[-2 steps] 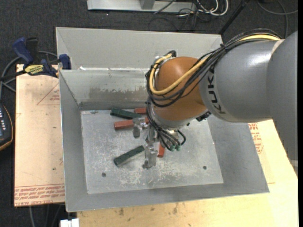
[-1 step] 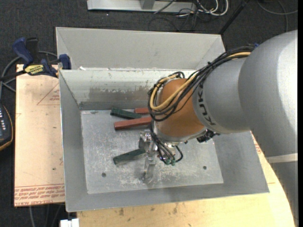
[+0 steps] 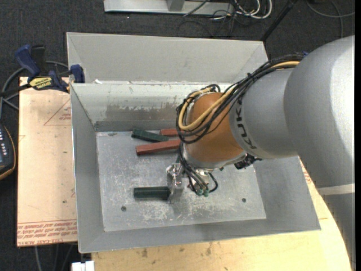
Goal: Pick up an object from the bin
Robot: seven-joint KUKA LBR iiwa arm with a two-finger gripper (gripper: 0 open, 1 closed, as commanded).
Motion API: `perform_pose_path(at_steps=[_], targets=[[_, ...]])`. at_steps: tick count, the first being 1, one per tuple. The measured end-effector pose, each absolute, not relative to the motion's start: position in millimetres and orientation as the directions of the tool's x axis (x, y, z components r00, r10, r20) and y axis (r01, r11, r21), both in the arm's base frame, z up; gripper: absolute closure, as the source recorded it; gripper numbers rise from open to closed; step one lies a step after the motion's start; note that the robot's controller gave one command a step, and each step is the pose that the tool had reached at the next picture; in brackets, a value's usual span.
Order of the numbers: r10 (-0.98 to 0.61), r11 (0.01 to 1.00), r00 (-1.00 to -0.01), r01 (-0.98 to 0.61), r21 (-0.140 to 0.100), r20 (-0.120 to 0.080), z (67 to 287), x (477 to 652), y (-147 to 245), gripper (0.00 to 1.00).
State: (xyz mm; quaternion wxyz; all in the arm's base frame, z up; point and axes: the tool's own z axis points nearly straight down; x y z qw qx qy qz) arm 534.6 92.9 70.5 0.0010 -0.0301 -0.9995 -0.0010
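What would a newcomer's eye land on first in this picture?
First, the big grey arm with its orange wrist cover, reaching from the right over the middle of the bin. Its gripper hangs at the right end of a dark green bar on the bin floor; a red-brown bar lies further back.

Black "KUKA" lettering stands on the grey arm [image 3: 293, 112]

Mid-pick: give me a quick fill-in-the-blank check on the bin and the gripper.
1. The gripper sits at the ___ end of the dark bar, as this view shows it.
2. The reddish-brown stick lies ___ the back wall of the bin than the dark bar does.
3. The wrist cover above the gripper is ___.
Missing: right; nearer; orange.
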Motion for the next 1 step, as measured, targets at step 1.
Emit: perform_pose_path(at_steps=[1], targets=[[0.035,0.999,-0.999,0.035,0.002,-0.008,218.9,522.7,90.7,1.00]])
